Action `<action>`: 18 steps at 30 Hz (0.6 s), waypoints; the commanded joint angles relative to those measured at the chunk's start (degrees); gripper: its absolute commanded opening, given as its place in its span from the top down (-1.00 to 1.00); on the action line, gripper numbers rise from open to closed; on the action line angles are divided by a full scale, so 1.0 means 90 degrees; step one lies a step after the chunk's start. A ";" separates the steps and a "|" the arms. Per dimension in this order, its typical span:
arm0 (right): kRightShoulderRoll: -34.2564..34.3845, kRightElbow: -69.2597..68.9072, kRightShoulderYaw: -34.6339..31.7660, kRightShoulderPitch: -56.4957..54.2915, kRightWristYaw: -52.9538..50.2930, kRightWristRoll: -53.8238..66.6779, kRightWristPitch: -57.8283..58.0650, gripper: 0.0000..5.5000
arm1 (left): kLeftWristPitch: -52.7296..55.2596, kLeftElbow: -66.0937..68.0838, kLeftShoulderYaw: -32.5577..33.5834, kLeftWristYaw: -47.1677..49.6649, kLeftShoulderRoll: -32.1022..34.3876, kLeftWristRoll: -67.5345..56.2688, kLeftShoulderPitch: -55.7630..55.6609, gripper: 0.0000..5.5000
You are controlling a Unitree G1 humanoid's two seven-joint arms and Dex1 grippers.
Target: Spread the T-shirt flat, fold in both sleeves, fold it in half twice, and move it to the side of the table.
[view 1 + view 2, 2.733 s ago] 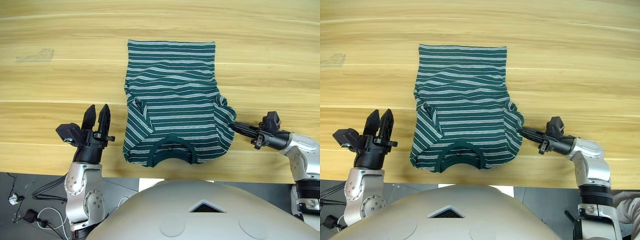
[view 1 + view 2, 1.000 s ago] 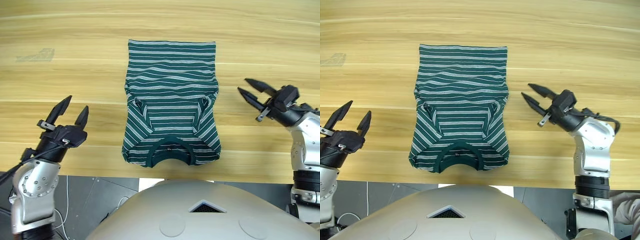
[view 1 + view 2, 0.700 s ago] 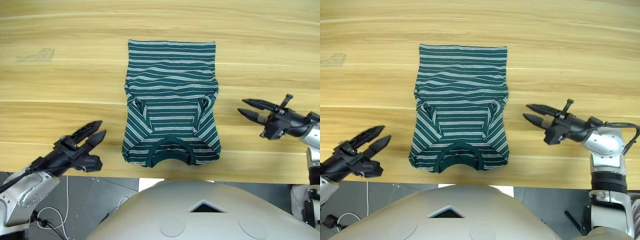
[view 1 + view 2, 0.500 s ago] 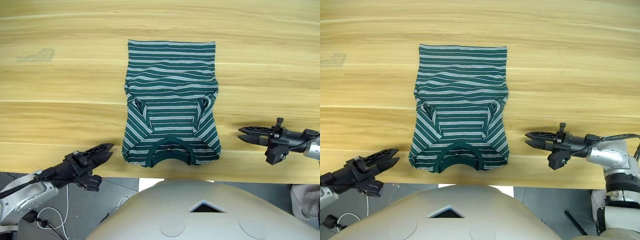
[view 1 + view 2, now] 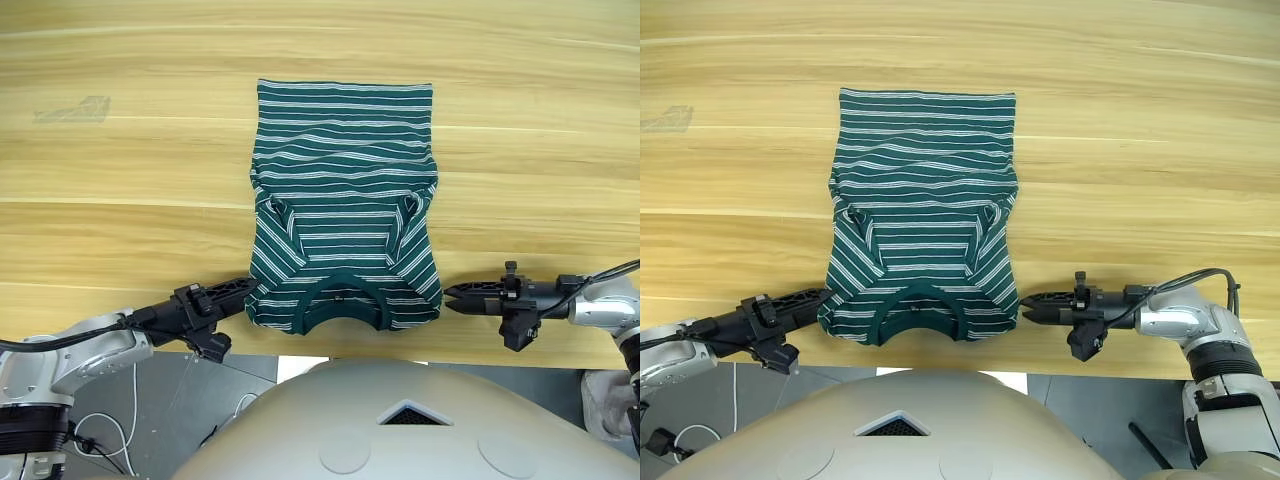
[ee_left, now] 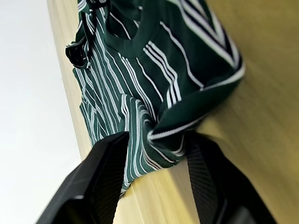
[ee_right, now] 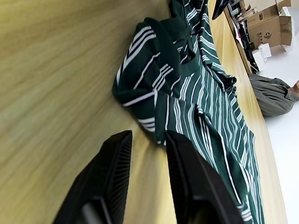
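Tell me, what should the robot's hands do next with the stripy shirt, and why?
Probably pinch shut on the two near corners of the shirt. Both sleeves look folded in, and the open left hand and open right hand lie low on the table with those corners at their fingertips, ready for the first half-fold.

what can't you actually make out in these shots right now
T-shirt underside: covered by its own top layers, eye views.
left gripper lower finger: hidden under the upper one in the eye views; its wrist view leaves contact with the fabric unclear.
right gripper: its wrist view leaves contact with the fabric unclear.
dot inside the collar: too small to identify.
far hem: cut off by the picture edge, right wrist view.
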 commanded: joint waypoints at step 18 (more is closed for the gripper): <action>0.0027 -0.0386 0.0765 -0.0271 -0.0722 -0.0398 0.0622 0.51 | 0.0689 -0.0133 -0.1127 -0.0261 0.0567 -0.0092 0.0184 0.40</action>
